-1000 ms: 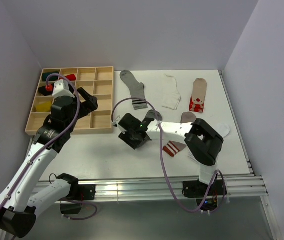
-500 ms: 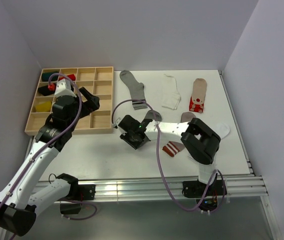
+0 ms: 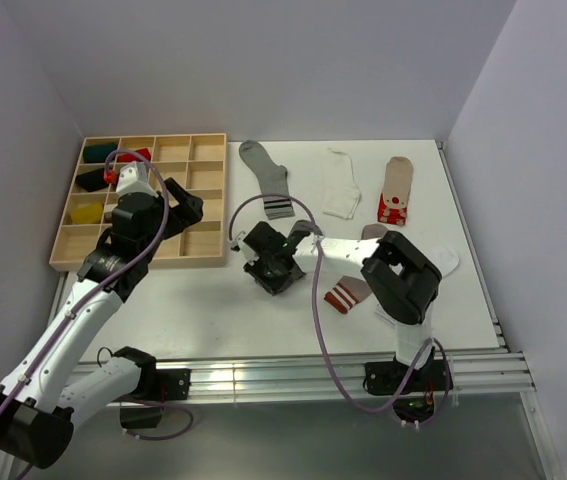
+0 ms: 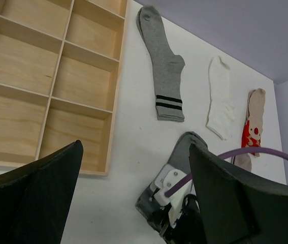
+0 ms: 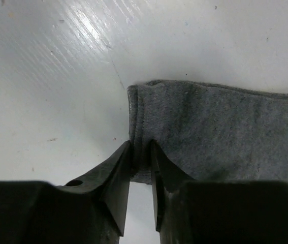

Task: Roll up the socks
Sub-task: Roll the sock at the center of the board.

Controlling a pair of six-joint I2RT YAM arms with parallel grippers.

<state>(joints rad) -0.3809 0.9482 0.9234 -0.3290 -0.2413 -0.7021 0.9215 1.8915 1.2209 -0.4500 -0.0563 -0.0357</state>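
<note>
Near the front of the desk (image 3: 163,290), at about five o'clock from its middle, a taupe sock with a red-and-white striped cuff (image 3: 346,295) is seen lying flat, partly under the right arm. A white sock (image 3: 445,260) shows beside that arm at about four o'clock.

At the middle of the desk, the right gripper (image 5: 141,156) is closed on the hem of the plain dark grey sock (image 5: 220,127). The cloth is pinched near the middle of its end edge and pulled up into a small fold between the fingers. The rest of this soft, finely knit sock is spread flat toward one o'clock, so the rolling is judged to be only at its start.

At nine o'clock, the left gripper (image 4: 134,152) is held wide open and empty above the wooden tray (image 4: 117,86).

Along the far side, three more socks are laid out flat and well apart. A grey sock with dark cuff stripes (image 3: 266,180) lies at twelve o'clock, a plain white sock (image 3: 342,192) at one o'clock, and a taupe sock with a red patterned end (image 3: 396,190) at two o'clock. Several socks in the tray are seen rolled, so part of the task is judged to be done.
</note>
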